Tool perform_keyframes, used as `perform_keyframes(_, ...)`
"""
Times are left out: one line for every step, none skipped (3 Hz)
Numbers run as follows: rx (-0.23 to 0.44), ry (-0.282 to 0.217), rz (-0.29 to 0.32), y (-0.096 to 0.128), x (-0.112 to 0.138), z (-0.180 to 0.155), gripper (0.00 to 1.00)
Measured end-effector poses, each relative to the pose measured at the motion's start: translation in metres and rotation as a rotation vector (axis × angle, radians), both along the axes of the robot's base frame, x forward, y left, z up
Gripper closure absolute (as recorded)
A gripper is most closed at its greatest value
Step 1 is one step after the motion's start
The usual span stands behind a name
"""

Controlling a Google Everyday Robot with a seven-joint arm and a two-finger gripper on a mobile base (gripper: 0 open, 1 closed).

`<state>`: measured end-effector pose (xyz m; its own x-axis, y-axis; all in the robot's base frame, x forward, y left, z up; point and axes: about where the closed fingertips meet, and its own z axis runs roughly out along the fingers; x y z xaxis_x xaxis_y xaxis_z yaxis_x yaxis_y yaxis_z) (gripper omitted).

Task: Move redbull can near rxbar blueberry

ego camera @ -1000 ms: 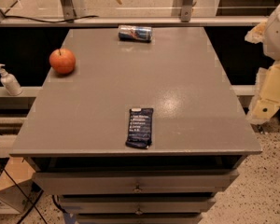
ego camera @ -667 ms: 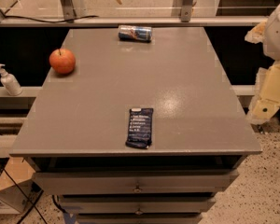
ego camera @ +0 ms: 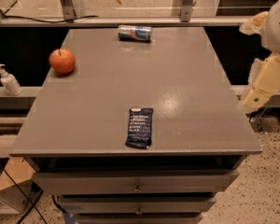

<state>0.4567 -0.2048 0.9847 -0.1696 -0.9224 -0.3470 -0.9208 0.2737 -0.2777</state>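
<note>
Redbull can (ego camera: 135,33) lay on its side at the table's (ego camera: 191,73) far edge. Rxbar blueberry (ego camera: 140,127) lay flat near the front edge, well apart. Apple (ego camera: 62,61) sat left, off the line between them. Gripper (ego camera: 260,87) hung beyond the right edge, open and empty.

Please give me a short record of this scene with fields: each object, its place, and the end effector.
table: grey top, drawers below
redbull can: lying on its side, at the far edge
rxbar blueberry: flat, near front edge, centre
apple: left side, towards the far edge
end effector: beyond the table's right edge, touching no object
task state: can not yet near bar
</note>
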Motion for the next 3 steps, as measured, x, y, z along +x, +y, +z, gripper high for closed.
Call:
perform_keyframes(0.169,-0.072,0.035,0.014,0.036,0.005,0.0)
perform_keyframes(0.293,-0.132,0.061,0.027,0.076,0.013,0.0)
perform_keyframes(0.401,-0.163,0.074,0.041,0.13,0.017,0.0)
